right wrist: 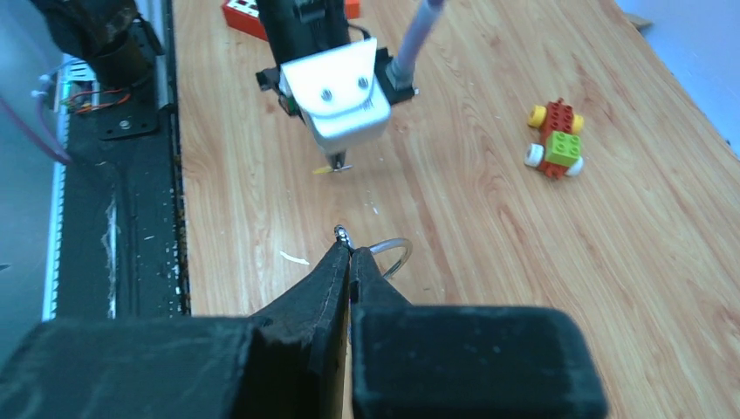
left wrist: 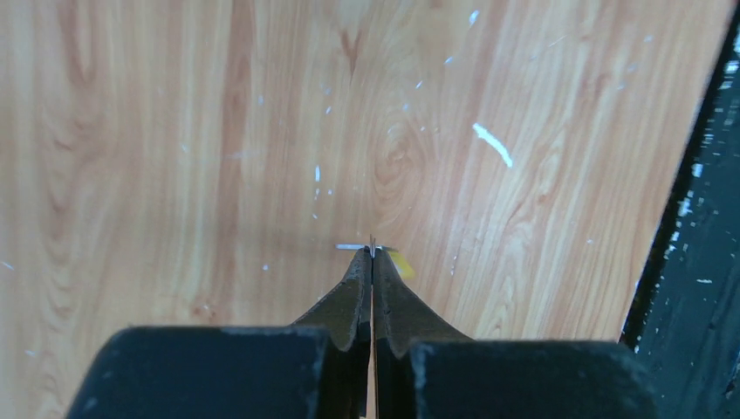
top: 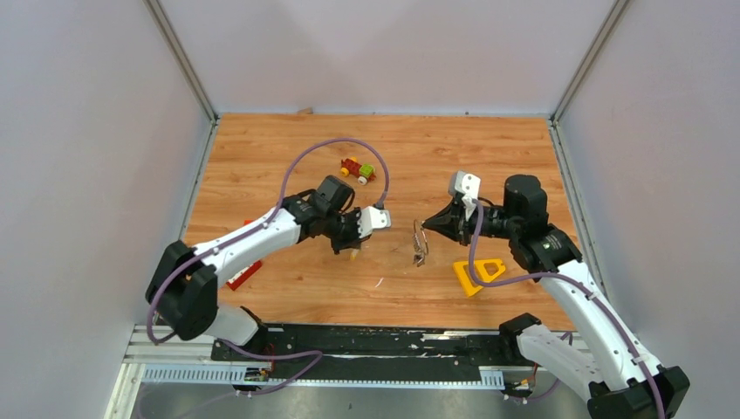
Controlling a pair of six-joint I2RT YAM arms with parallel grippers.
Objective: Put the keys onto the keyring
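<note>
Top external view is showing both arms reaching inward over the table, tips well apart. The left pincer is pressing its jaws together on a thin sliver of metal, probably the yellow-tagged key, with its pale yellow tag peeking out just beside the tips. Gripping it edge-on at the very tip is likely keeping the key's hole free for the wire. The right pincer is clamping the keyring by its rim, leaving the loop hanging clear beside the tips, presented toward the other arm. The left arm is stretching forward with its wrist bent down. The right forearm is lying nearly level. A toy car is sitting beyond the left pincer.
</note>
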